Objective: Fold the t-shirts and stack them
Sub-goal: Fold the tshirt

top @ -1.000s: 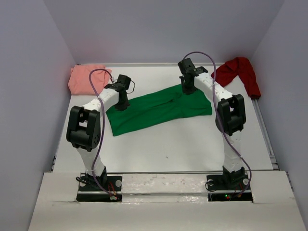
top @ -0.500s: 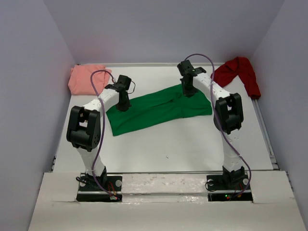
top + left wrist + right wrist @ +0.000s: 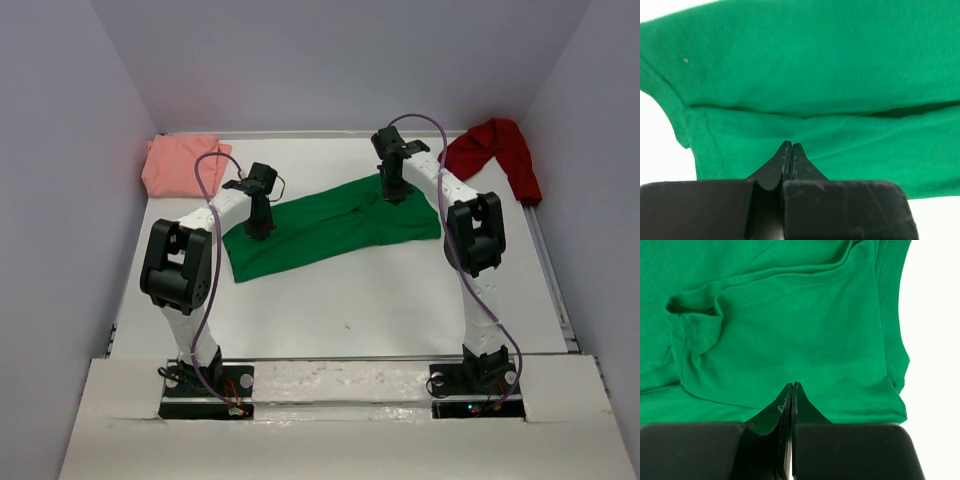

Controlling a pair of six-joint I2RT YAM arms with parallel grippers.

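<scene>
Left hand (image 3: 791, 146) and right hand (image 3: 792, 386) sat closed over green t-shirt (image 3: 330, 225), grip unclear; fold needed both moving evenly.

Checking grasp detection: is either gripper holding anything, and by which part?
Cannot be told. Left gripper and right gripper are both shut, tips over the green t-shirt, which lies flat; no pinched or lifted cloth shows.
</scene>
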